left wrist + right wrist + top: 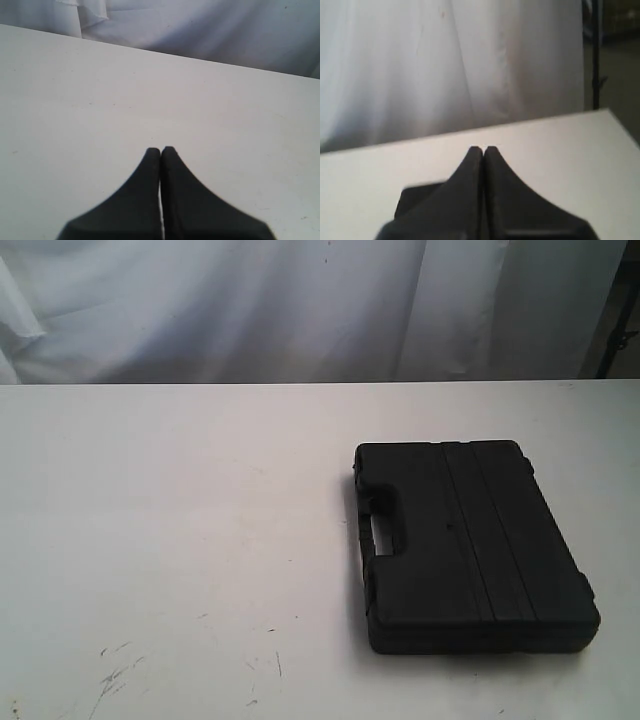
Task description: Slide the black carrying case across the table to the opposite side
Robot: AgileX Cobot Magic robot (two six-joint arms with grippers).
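Observation:
The black carrying case (pixel 470 545) lies flat on the right half of the white table (pixel 180 540), its handle cut-out facing the table's middle. Neither gripper appears in the exterior view. In the left wrist view my left gripper (pixel 161 150) is shut with nothing in it, over bare table (pixel 100 100). My right gripper (pixel 482 149) is shut too and holds nothing. A corner of the case (pixel 417 197) shows behind its fingers, which hide the rest of the case.
A white curtain (pixel 300 300) hangs behind the table's far edge. Dark scuff marks (pixel 115 675) mark the tabletop near the front left. A dark stand (pixel 596 55) rises beyond the table's corner in the right wrist view.

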